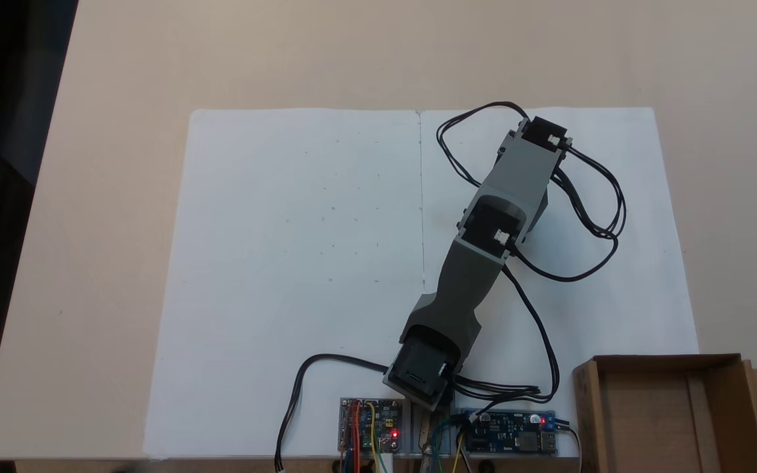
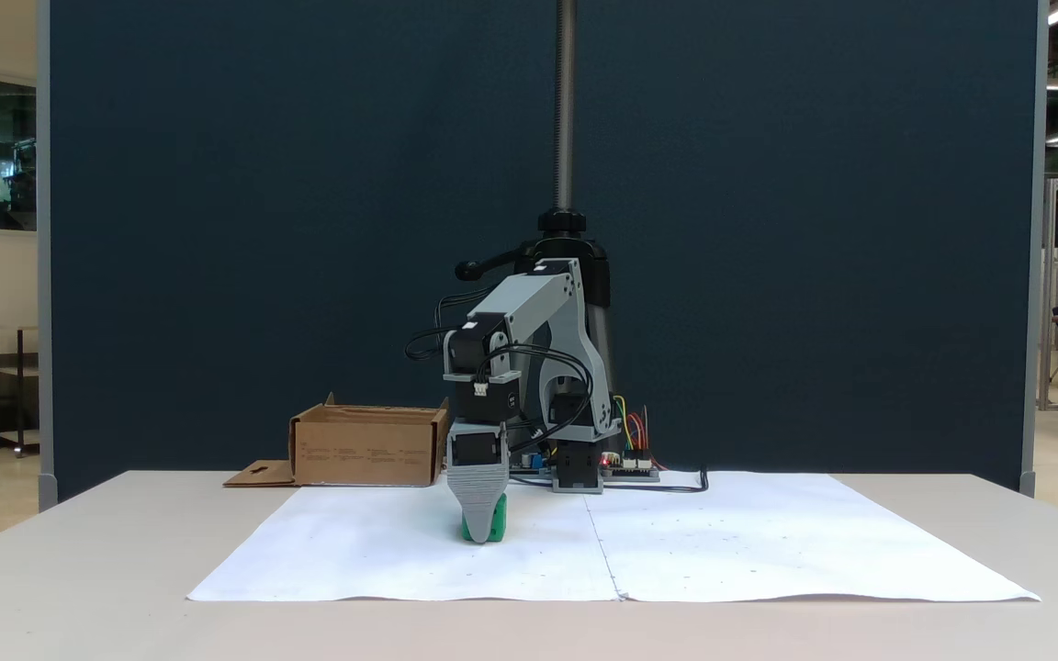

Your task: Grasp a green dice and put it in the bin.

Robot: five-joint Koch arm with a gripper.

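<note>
We have lowered the pincer (image 2: pixel 480 532) straight over the green dice (image 2: pixel 489 525), which is sitting on the white paper (image 2: pixel 722 542) in front of the bin (image 2: pixel 368 447); whether the jaws are gripping it yet, we cannot tell

Beige table (image 1: pixel 122 66) w/ white paper (image 1: pixel 286 263), bin (image 1: pixel 667 420), circuit boards (image 1: pixel 370 424).

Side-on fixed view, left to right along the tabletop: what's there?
Bin flap → bin → gripper down over the green dice → arm base → circuit boards.
</note>
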